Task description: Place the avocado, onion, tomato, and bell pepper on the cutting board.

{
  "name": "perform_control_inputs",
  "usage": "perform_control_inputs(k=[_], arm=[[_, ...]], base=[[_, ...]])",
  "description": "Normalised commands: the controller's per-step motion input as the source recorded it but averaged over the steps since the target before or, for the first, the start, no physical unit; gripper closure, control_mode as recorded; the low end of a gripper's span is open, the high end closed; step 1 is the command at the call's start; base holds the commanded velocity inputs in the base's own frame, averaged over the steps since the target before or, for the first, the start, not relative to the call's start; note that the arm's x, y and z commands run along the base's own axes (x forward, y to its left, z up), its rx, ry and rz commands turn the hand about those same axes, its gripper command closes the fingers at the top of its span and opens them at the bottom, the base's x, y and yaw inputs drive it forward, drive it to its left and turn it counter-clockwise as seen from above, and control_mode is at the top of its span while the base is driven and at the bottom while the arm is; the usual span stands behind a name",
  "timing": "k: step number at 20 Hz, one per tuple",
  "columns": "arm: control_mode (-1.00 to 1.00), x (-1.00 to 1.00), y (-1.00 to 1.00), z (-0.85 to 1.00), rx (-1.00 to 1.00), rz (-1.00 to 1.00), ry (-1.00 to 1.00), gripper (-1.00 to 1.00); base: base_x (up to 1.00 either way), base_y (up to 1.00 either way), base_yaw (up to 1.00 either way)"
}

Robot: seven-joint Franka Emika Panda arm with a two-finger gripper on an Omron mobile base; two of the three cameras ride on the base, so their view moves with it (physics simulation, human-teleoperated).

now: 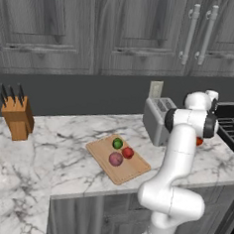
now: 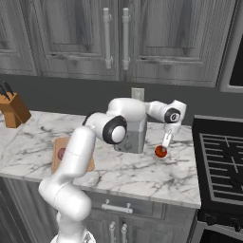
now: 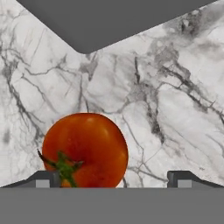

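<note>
I hold the gripper (image 3: 113, 178) wide open, straight above the tomato (image 3: 85, 149) on the marble counter (image 3: 175, 109) right of the toaster (image 2: 130, 135); tomato sits off-centre, toward one fingertip (image 3: 43, 178); cutting board (image 1: 134, 171) lies well left.

Marble counter (image 1: 75, 165) carried a cutting board (image 1: 134, 171), knife block (image 1: 17, 117) and toaster (image 1: 156, 119). A tomato (image 3: 85, 149) sat directly on the marble near the toaster.
</note>
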Motion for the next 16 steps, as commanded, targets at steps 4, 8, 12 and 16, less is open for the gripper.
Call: perform_control_inputs(k=[4,8,12,16], arm=[[-1.00,-0.73,0.24,-0.87,0.04,0.00,0.17,-1.00],[-1.00,-0.76,0.31,-0.99,0.10,0.00,0.18,1.00],[-1.00,-0.53,0.10,-0.63,0.12,0.01,0.08,1.00],[-1.00,-0.46,0.00,-0.15,0.07,0.05,0.00,1.00]], base=[[0.00,0.00,0.00],[0.00,0.00,0.00],[0.00,0.00,0.00],[0.00,0.00,0.00]])
